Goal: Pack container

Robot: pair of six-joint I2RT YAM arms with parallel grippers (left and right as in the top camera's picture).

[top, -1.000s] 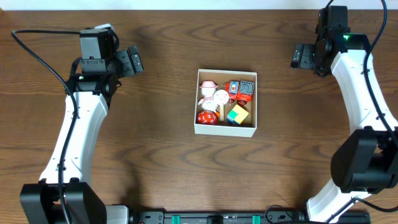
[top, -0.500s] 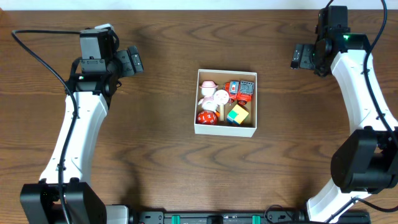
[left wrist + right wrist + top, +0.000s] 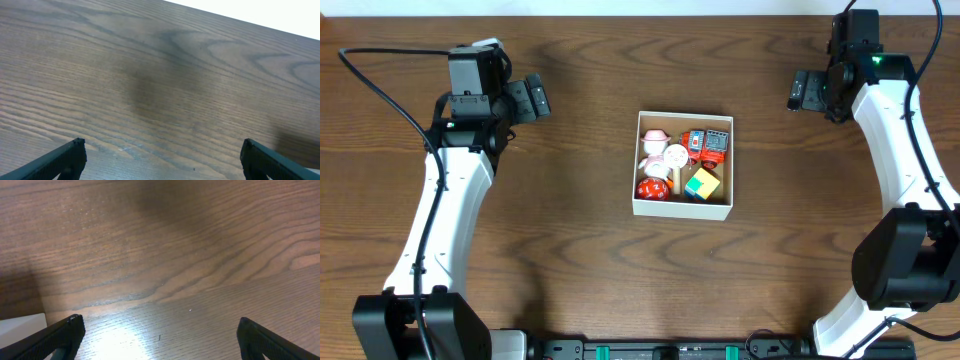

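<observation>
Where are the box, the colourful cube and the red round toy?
container (image 3: 680, 210): overhead view, its white front wall.
colourful cube (image 3: 702, 183): overhead view, its top face.
red round toy (image 3: 651, 189): overhead view, its middle.

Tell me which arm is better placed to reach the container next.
Right, narrowly. The right arm ends a little nearer the container than the left arm. Both sets of jaws are open and empty, off to the sides.

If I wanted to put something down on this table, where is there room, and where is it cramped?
Bare table lies between the left claw and the box, between the box and the right claw, and in front of the box between the two arms. Only the box's inside is crowded, packed with toys.
</observation>
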